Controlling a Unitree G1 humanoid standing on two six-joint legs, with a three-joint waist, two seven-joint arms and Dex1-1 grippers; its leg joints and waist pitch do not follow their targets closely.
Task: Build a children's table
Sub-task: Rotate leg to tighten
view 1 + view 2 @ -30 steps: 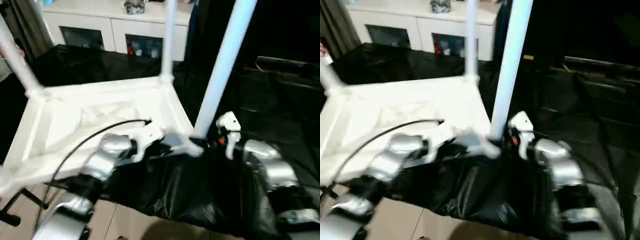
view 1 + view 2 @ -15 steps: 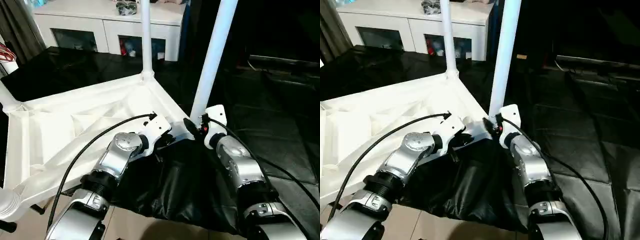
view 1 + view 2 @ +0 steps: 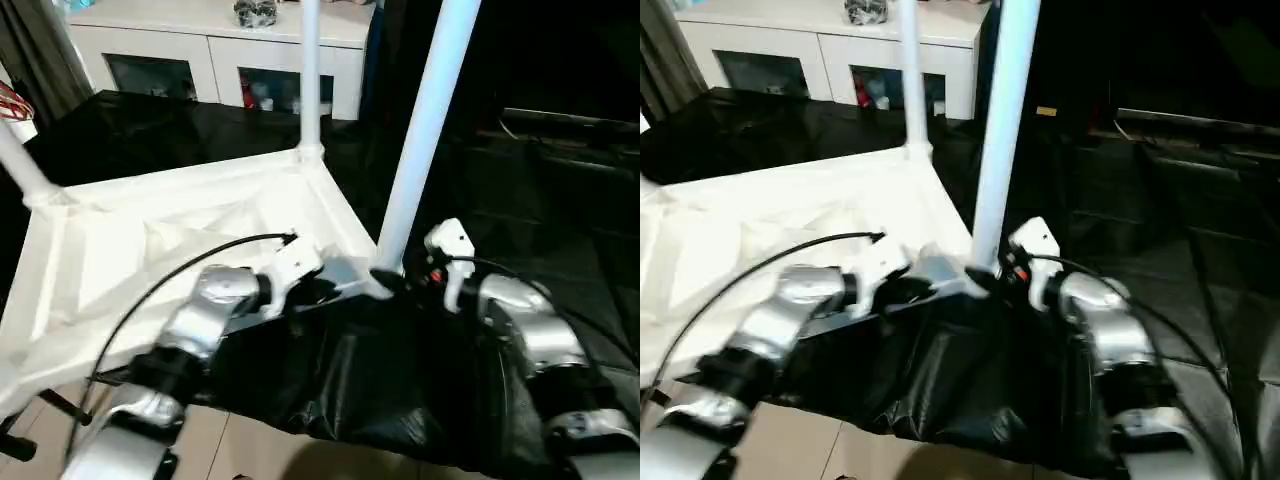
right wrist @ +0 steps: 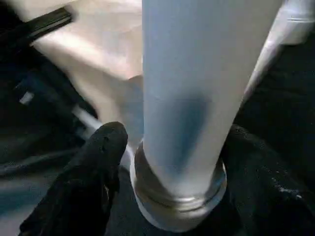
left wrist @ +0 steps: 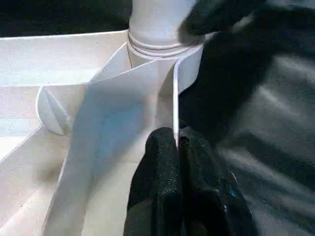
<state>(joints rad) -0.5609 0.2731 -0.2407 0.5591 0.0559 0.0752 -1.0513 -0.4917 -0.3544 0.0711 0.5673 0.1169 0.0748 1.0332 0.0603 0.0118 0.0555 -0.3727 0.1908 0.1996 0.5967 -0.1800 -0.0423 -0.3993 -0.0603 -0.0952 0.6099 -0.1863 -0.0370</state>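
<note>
The children's table lies upside down, its white tabletop (image 3: 150, 250) ribbed side up on a black sheet. Three white legs stand up from its corner sockets: one at the near right corner (image 3: 420, 140), one at the far corner (image 3: 308, 70), one at the left (image 3: 25, 170). My left gripper (image 5: 177, 142) is shut on the thin rim (image 5: 174, 98) of the tabletop, just beside the near right socket. My right gripper (image 4: 182, 142) straddles the base of the near right leg (image 4: 192, 98). Its fingers (image 4: 93, 167) stand open on either side, the one that shows a little apart from the tube.
A white cabinet (image 3: 200, 50) with glass doors stands behind the table. The black sheet (image 3: 400, 380) covers the work surface and hangs over its near edge. Pale floor (image 3: 250, 450) shows below. A black cable (image 3: 170, 285) arcs over my left forearm.
The whole picture has swung with the head. Both grippers stay at the same corner of the table. The right gripper's fingers have spread wider around the leg's base.
</note>
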